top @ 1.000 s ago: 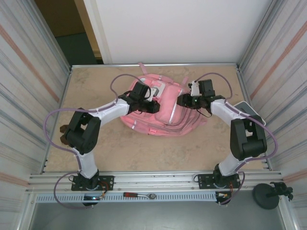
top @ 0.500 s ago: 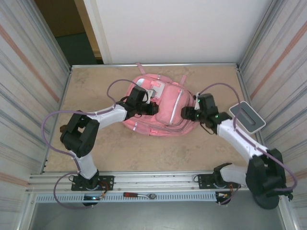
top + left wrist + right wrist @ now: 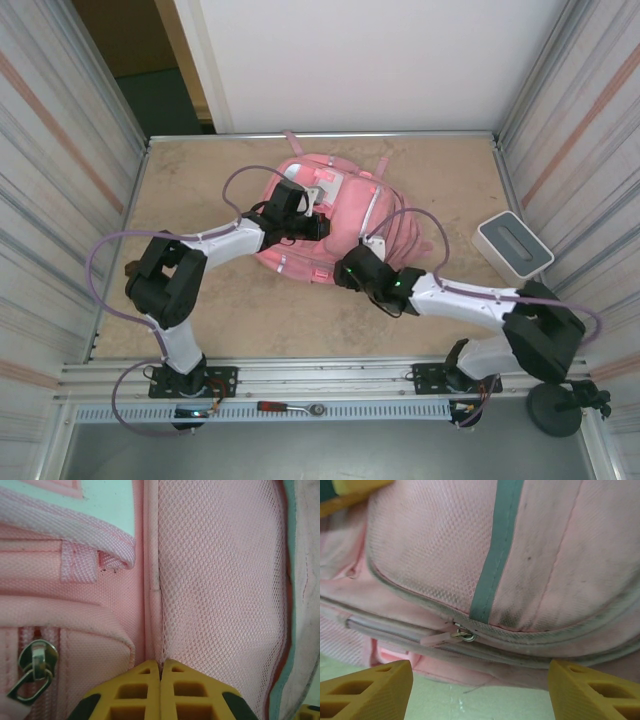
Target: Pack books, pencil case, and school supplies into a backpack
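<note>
The pink backpack [image 3: 345,215] lies flat in the middle of the table. My left gripper [image 3: 320,226] rests on its top. In the left wrist view its yellow jaws [image 3: 161,666] are shut on a pinched seam of the backpack [image 3: 220,570], between the mesh panel and a padded pocket. My right gripper [image 3: 343,272] sits low at the bag's near edge, open. A metal zipper slider [image 3: 463,635] with a pink pull tab [image 3: 436,639] lies just beyond its fingertips [image 3: 370,687]. The books, pencil case and school supplies are hidden.
A grey-white rectangular box [image 3: 513,244] stands near the right wall. Striped walls close in the table on both sides. Another zipper pull [image 3: 33,672] hangs at the left of the left wrist view.
My right arm has swung from the backpack's right side round to its near edge, its jaws opening wider. The backpack shifted slightly early on; my left gripper stays clamped.
</note>
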Controlling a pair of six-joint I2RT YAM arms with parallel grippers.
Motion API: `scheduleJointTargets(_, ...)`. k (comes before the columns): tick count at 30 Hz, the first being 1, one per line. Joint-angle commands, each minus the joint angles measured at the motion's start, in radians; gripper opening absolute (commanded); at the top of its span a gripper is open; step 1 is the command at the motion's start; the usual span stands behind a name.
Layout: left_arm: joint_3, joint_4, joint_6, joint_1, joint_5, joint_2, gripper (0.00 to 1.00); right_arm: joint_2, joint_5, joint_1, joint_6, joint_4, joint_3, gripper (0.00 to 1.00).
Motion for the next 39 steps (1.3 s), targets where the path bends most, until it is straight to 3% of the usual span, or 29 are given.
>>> scheduleJointTargets(1, -0.037, -0.155, 0.007, -0.009, -0.001, 0.007, 0.05, 0.063, 0.091, 0.019, 0.081, 0.057, 0.059, 0.69)
scheduleJointTargets(10, -0.045, -0.154, 0.021, -0.01, 0.002, -0.001, 0.05, 0.18, 0.206, 0.049, 0.094, 0.024, 0.104, 0.65)
scheduleJointTargets(23, -0.065, -0.154, 0.028, -0.01, -0.007, -0.008, 0.05, 0.18, 0.232, 0.064, 0.118, 0.021, 0.073, 0.36)
scheduleJointTargets(32, -0.073, -0.15, 0.026, -0.01, -0.005, -0.01, 0.05, 0.201, 0.239, 0.072, 0.1, 0.029, 0.08, 0.23)
scheduleJointTargets(39, -0.075, -0.15, 0.028, -0.009, -0.006, -0.014, 0.05, 0.201, 0.256, 0.072, 0.086, 0.006, 0.083, 0.19)
